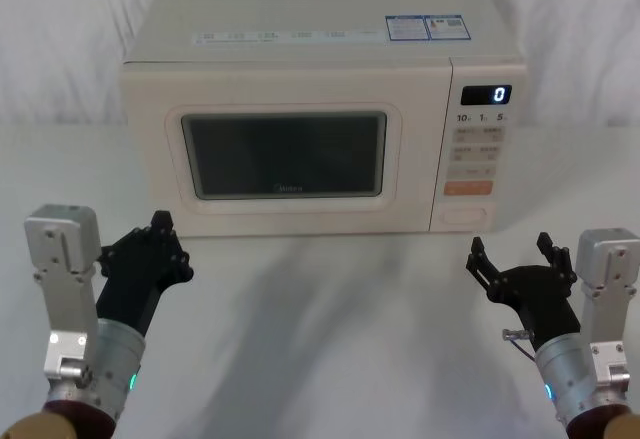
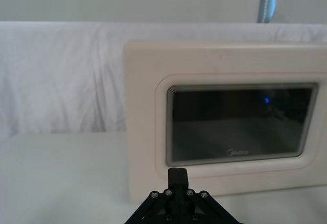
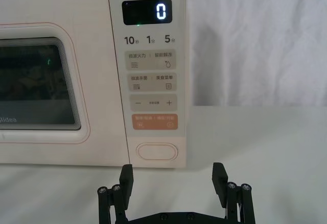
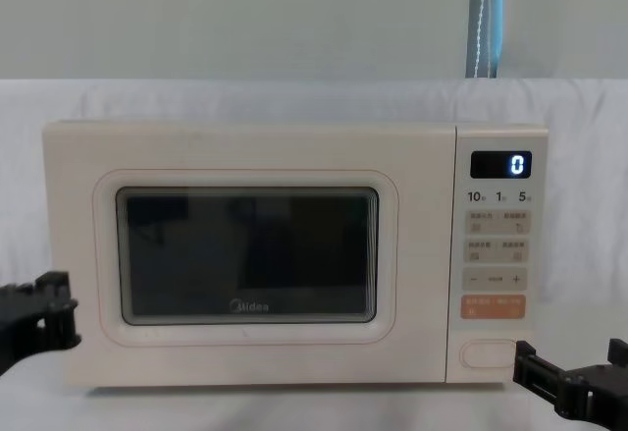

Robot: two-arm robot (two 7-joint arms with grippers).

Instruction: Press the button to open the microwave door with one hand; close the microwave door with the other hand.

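Note:
A cream microwave stands on the white table, and its door with the dark glass window is closed flush. The blank pill-shaped button sits at the bottom of the control panel, under the orange key. My right gripper hovers open a short way in front of the button, touching nothing. My left gripper is shut and empty near the door's lower left corner, apart from it.
The panel's display reads 0. White cloth covers the table and hangs behind the microwave. A silvery hose runs down the wall at the back right. Open tabletop lies between the two arms.

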